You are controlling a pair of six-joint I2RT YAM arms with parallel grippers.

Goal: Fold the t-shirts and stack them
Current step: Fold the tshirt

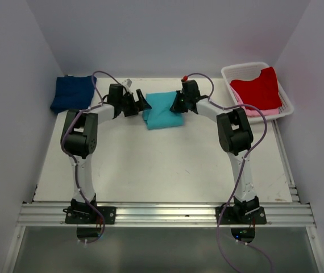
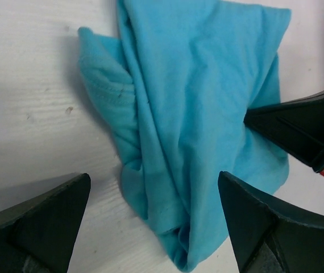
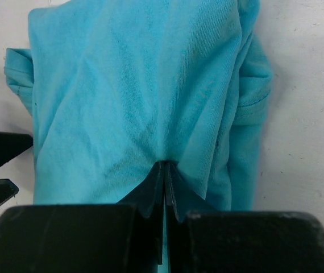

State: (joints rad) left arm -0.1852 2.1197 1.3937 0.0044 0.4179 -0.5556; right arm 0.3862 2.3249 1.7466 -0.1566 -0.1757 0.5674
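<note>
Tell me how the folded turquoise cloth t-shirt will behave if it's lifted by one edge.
The folded turquoise cloth t-shirt will probably sag and unfold: it lies in soft wrinkles and loose layers. It likely weighs little, since thin fabric bunches easily in the right gripper, shut on one edge. Pushed, it would likely crumple rather than slide whole.

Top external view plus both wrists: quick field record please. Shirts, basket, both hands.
turquoise shirt: bunched, partly folded, on the table at far centre, between the hands
navy shirt: folded, far left corner
red shirt: in the basket, lying on the pink shirt
basket: white, slotted, far right corner
left hand: open, at the turquoise shirt's left edge, gripping nothing
right hand: shut, pinching cloth at the turquoise shirt's right edge
</note>
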